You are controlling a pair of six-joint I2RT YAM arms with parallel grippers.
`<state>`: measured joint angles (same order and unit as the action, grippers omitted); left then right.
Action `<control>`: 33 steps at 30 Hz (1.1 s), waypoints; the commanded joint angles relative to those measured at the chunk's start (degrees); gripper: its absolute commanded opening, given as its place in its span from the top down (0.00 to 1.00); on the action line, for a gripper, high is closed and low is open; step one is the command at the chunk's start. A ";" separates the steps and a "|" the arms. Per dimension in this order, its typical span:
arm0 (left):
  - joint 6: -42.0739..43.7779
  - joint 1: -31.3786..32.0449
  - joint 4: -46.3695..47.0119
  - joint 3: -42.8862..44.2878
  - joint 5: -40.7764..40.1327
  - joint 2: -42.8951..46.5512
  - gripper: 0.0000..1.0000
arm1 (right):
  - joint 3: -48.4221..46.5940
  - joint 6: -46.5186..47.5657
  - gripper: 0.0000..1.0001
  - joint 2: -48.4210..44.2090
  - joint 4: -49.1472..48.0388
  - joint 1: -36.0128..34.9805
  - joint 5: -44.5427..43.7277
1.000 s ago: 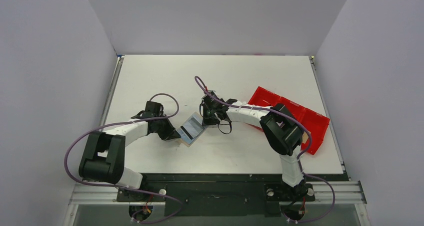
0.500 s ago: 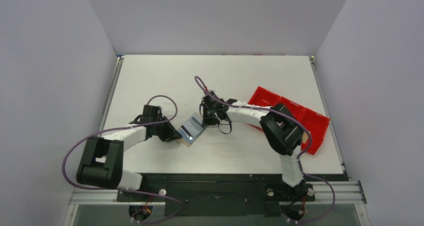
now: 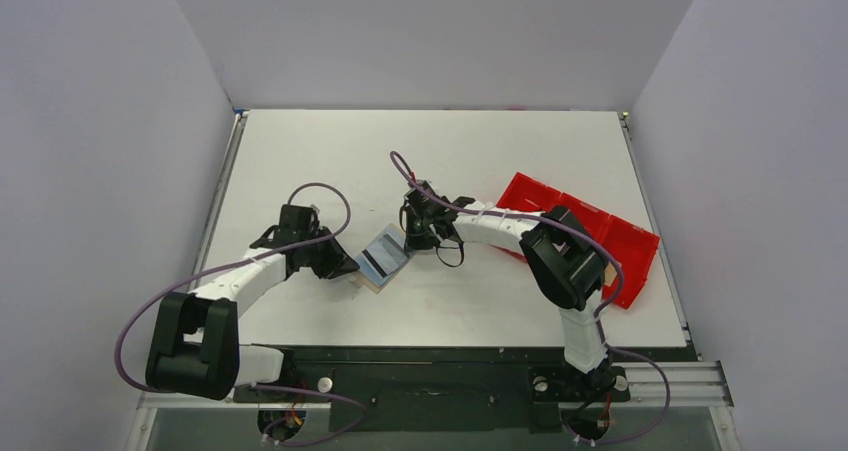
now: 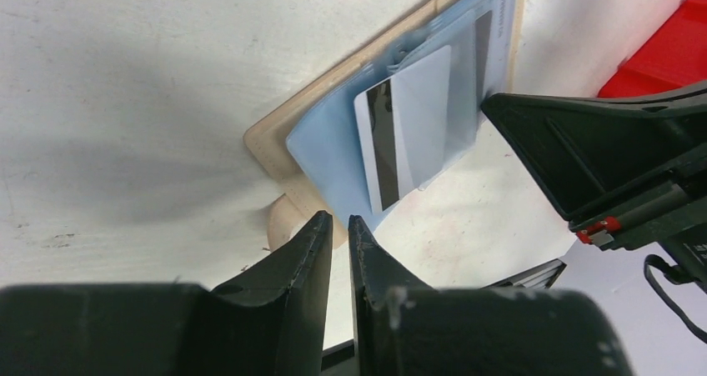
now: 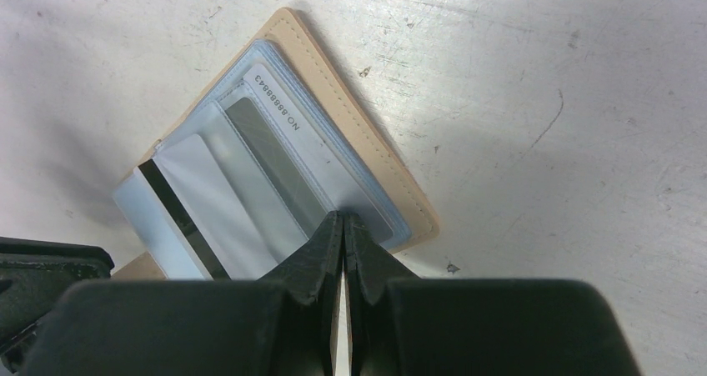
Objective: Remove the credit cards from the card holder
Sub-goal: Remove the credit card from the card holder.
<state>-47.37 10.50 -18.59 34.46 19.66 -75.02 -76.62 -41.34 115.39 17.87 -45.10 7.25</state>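
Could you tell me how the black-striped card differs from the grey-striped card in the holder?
The black-striped card sticks partway out of its sleeve, while the grey-striped card sits fully tucked in. The black-striped card's stripe end is bare and sharp; the grey-striped card looks dulled behind clear plastic. Both are pale and lie flat in the open holder.

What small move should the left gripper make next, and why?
Probably ease the left gripper forward over the exposed end of the striped card and close: the card sticks partly out of its sleeve, the jaws stand slightly apart just short of it, and the shut right gripper presses on the card holder.
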 commanded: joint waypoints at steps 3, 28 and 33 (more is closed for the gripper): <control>-1.07 -0.26 6.36 2.81 3.40 -1.16 0.85 | 2.30 2.37 1.00 5.23 7.03 0.67 -6.24; -2.73 -0.76 27.28 -4.70 4.96 -14.56 0.80 | 1.38 2.59 1.00 5.98 7.74 0.33 -6.28; -3.77 -0.78 29.74 -5.84 6.24 -14.40 0.79 | 1.57 2.66 1.00 5.98 7.79 0.33 -6.37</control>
<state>-51.13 9.93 8.27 30.48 26.85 -88.31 -77.52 -41.17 115.83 18.94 -45.10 7.29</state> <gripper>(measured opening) 0.204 0.003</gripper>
